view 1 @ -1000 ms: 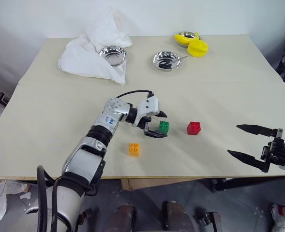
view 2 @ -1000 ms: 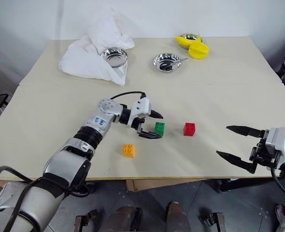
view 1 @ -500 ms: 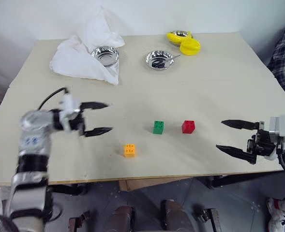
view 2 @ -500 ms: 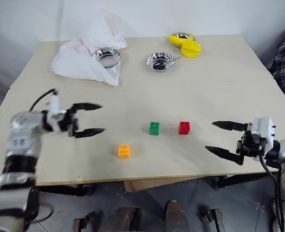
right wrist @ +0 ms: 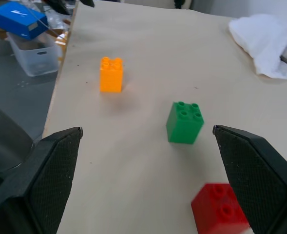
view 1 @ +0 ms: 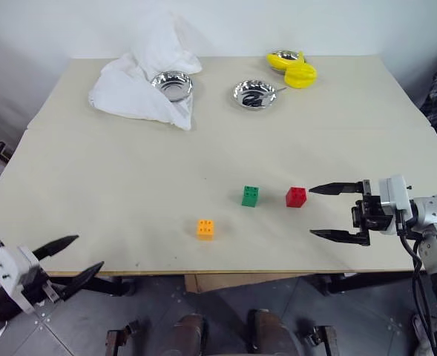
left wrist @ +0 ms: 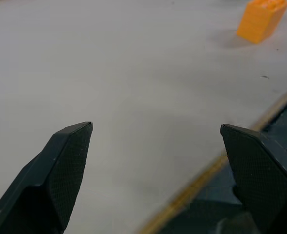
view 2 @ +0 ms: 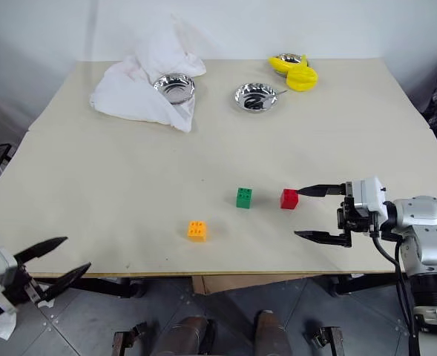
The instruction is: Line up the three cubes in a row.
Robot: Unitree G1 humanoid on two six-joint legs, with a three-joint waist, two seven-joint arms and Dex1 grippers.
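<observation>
Two of the three cubes appear placed; one remains out of line. Findings, largest item first.

Table: all three cubes rest on its near half, upright, studs up, none touching another.

Right gripper: jaws spread wide, nothing between them. It hangs just beside the red cube, on that cube's right, pointing across the table toward it; the far fingertip is close to the cube, contact not confirmed.

Left gripper: jaws likewise apart and empty, positioned off the near left edge of the table, well apart from every cube.

Green cube and red cube: side by side, near each other with a gap, and level with one another across the table. Judged to form the start of a row.

Orange cube: left of the green cube but nearer the table's front edge, clearly off the line the other two set.

Assessment: roughly two-thirds complete. Outstanding work is shifting the orange cube away from the front edge into line.
</observation>
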